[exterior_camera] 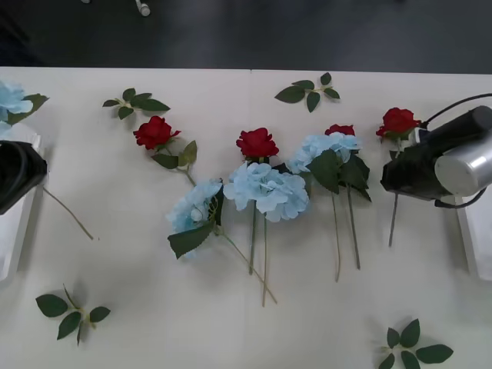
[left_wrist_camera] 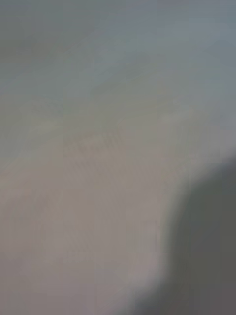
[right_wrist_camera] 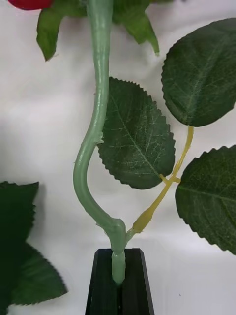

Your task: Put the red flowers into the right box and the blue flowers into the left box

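The rightmost of the red flowers (exterior_camera: 397,121) is the one in hand: its stem (right_wrist_camera: 93,142) runs down into the right gripper (right_wrist_camera: 118,283), whose black fingers (right_wrist_camera: 135,288) are pinched together on it just below where a leaf stalk branches off. In the front view that gripper (exterior_camera: 400,175) sits at the table's right side, beside the right box (exterior_camera: 473,234), with the bloom just past it and the lower stem trailing toward the near edge. Three more red roses lie on the white table (exterior_camera: 231,323) — one left of centre (exterior_camera: 154,132), one in the middle (exterior_camera: 257,143), one further right (exterior_camera: 340,130) — mixed with three of the blue flowers (exterior_camera: 265,188), whose stems cross theirs. A fourth blue cluster (exterior_camera: 11,98) sits at the far left, by the left box (exterior_camera: 15,231), though whether it lies inside I cannot tell. The left gripper (exterior_camera: 17,173) hangs over that box — its fingers' state cannot be judged. By my reading, the sorting has barely begun: no rose is boxed yet and most blue ones remain. Loose leaf sprigs (exterior_camera: 71,311) are scattered around.
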